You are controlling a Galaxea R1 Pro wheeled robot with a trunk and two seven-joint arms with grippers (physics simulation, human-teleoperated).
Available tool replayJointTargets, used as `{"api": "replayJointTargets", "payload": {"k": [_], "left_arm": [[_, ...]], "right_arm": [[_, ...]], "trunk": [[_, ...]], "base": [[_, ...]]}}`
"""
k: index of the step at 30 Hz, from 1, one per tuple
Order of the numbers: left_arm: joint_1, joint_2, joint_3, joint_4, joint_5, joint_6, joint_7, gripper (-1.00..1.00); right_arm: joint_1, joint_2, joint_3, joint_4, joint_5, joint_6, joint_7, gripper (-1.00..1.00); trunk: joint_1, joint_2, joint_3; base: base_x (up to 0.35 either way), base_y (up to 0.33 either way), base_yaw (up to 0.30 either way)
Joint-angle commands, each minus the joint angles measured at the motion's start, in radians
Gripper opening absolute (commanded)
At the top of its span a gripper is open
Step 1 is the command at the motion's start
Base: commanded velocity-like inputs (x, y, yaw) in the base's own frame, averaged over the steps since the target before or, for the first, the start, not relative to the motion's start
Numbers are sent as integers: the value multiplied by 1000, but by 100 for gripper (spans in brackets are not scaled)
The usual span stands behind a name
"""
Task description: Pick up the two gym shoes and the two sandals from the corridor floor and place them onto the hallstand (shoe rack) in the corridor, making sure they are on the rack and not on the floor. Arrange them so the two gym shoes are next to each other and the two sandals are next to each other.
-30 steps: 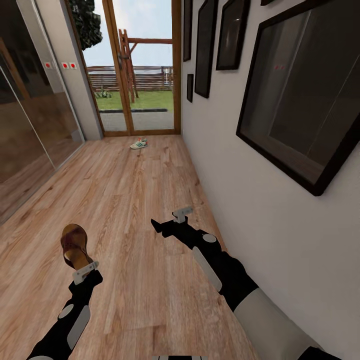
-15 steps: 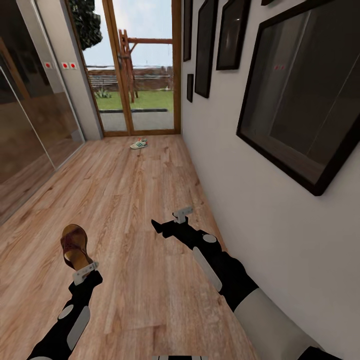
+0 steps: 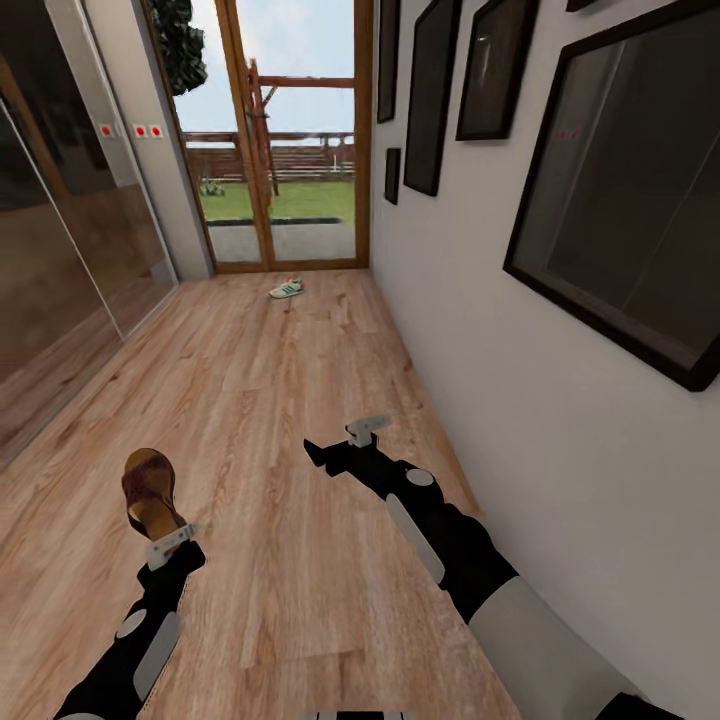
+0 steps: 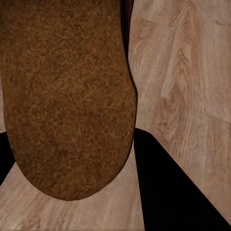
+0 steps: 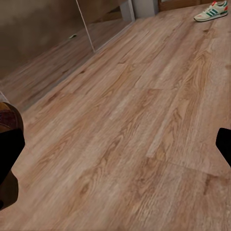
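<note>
My left gripper (image 3: 165,535) is shut on a brown sandal (image 3: 148,490), held upright above the corridor floor (image 3: 270,380) at the lower left of the head view. In the left wrist view the sandal's brown sole (image 4: 67,96) is pressed close between the dark fingers (image 4: 163,192). My right gripper (image 3: 340,443) hangs open and empty over the planks near the right wall; its dark fingers (image 5: 9,154) stand wide apart. One white gym shoe with green stripes (image 3: 287,288) (image 5: 211,10) lies far ahead by the door. The hallstand is out of view.
A white wall with black-framed pictures (image 3: 620,200) runs close along the right. Mirrored sliding panels (image 3: 60,250) line the left. A wood-framed glass door (image 3: 290,150) closes the corridor's far end. Open plank floor stretches between me and the shoe.
The whole head view has shifted slightly, with wall, door and shoe sliding right: the camera moved. Both arms keep their places in the picture, and the sandal stays in the left gripper.
</note>
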Motion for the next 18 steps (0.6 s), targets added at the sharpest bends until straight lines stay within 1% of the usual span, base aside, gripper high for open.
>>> {"api": "replayJointTargets", "payload": {"k": [1,7,9,12,13,14,16,17,18], "left_arm": [[0,1,-3,0,3,-2,3,-100],[0,1,-3,0,3,-2,3,-100],[0,1,-2,0,3,-2,3,-100],[0,1,-2,0,3,-2,3,-100],[0,1,-2,0,3,-2,3,-100],[0,1,-2,0,2,-2,2,-100],[0,0,-3,1,2,-2,0,-100],[0,-1,-3,1,2,-2,0,-100],[0,-2,-4,6,0,-4,-1,-100]], "right_arm": [[-1,0,0,-1,-8,6,1,100],[0,0,0,15,-5,3,-2,100],[1,0,-1,44,-1,-31,-8,100],[1,0,-1,87,26,-101,-43,100],[1,0,-2,110,42,-139,-70,100],[1,0,-2,123,49,-159,-86,100],[1,0,-2,182,68,-240,-163,100],[1,0,-2,201,71,-260,-185,100],[1,1,-2,263,76,-318,-248,100]], "trunk": [[0,0,-1],[0,0,-1],[0,0,-1],[0,0,-1],[0,0,-1],[0,0,-1],[0,0,-1],[0,0,-1],[0,0,-1]], "base": [[0,303,0],[54,304,0],[148,295,0],[165,285,0],[167,272,0],[167,268,0],[163,252,0],[157,236,0],[147,202,0]]}}
